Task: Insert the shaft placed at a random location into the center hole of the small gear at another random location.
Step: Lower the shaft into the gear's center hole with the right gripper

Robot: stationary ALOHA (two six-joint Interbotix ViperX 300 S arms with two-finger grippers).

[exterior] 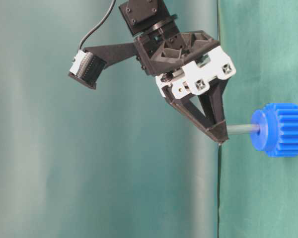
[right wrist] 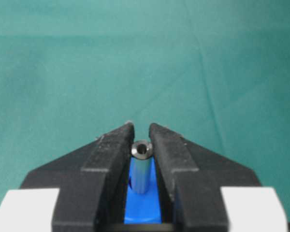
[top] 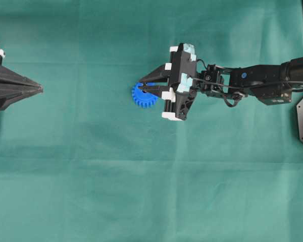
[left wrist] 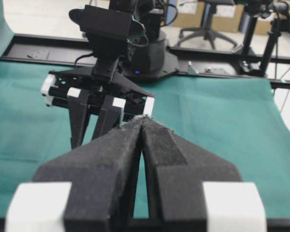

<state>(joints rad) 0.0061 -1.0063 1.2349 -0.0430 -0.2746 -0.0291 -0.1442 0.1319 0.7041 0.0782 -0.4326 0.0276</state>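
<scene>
My right gripper [top: 144, 86] is positioned over the blue gear [top: 141, 97], which rests on the green worktop [top: 91, 166] near the middle of the overhead view. My right fingers [right wrist: 111, 154] are clamped on the upper end of the metal pin [right wrist: 141, 166], one finger on each side. In the table-level view the pin [exterior: 242, 129] runs from my fingertips to the gear's raised hub [exterior: 260, 130], its far end meeting the hub at the centre hole. How deep it sits cannot be determined. My left gripper [top: 40, 88] sits well apart at the left edge, its fingers [left wrist: 111, 159] pressed together on nothing.
</scene>
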